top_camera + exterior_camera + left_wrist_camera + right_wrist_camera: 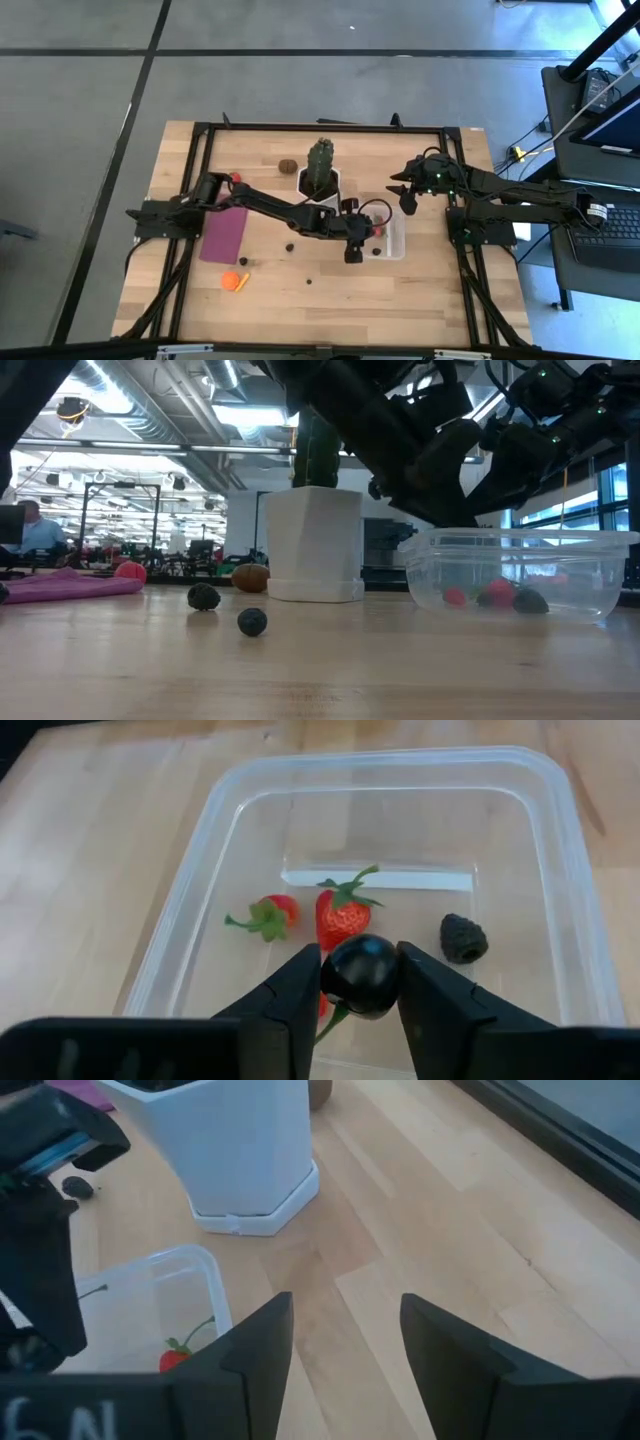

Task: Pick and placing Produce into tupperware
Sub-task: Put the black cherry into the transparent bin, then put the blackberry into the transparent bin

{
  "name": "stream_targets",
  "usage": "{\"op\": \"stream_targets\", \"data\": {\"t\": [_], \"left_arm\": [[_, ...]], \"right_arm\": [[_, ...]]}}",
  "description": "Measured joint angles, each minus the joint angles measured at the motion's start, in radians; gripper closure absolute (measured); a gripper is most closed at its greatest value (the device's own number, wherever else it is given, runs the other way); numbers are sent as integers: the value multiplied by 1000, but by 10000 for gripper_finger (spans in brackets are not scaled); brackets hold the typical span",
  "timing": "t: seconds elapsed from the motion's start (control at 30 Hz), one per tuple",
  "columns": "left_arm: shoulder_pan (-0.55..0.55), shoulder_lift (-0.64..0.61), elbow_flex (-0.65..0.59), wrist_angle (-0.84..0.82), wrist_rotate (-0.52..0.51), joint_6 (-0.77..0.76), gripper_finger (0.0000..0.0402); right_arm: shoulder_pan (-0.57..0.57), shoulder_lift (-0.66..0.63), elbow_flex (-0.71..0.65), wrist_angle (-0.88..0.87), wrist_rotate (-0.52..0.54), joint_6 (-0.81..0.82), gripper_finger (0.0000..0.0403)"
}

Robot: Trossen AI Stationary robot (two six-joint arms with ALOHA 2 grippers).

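The tupperware (pixel 400 870), a clear squarish box, stands on the table right of the cactus pot (pixel 320 183); in it lie three red strawberries (pixel 342 915) and a dark blackberry (pixel 463 937). My left gripper (pixel 360 982) hangs over the box's left part (pixel 372 236), shut on a round black berry. My right gripper (pixel 340 1360) is open and hovers off the box's far right corner (pixel 404 192), holding nothing. More produce lies loose on the wood: dark berries (pixel 203 597) (pixel 252 622), a brown kiwi (pixel 287 166), a red piece (pixel 236 178), an orange piece (pixel 235 281). My left gripper pinches the round black berry (pixel 360 970) between its two fingertips (pixel 300 982), one on each side. The berry is lifted clear, above the inside of the tupperware near its left wall. The thin green stem (pixel 332 1020) below the berry belongs to a strawberry in the box.
The cactus in its white hexagonal pot (pixel 315 545) stands just left of the tupperware (pixel 520 575). A flat purple mat (pixel 224 235) lies on the table's left part under the left arm. Bare wood stretches along the near edge.
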Motion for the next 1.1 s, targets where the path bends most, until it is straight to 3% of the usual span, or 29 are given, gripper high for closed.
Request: {"op": "stream_targets", "data": {"t": [0.3, 0.53, 0.83, 1.1], "left_arm": [[1, 0, 0, -1, 0, 21, 248], [1, -6, 0, -33, -11, 69, 261], [-23, -118, -3, -144, -56, 82, 283], [-67, -289, -204, -67, -156, 33, 301]], "right_arm": [[0, 0, 0, 0, 0, 0, 215], [0, 0, 0, 0, 0, 23, 215], [0, 0, 0, -35, -17, 39, 215], [1, 0, -1, -60, -25, 51, 215]]}}
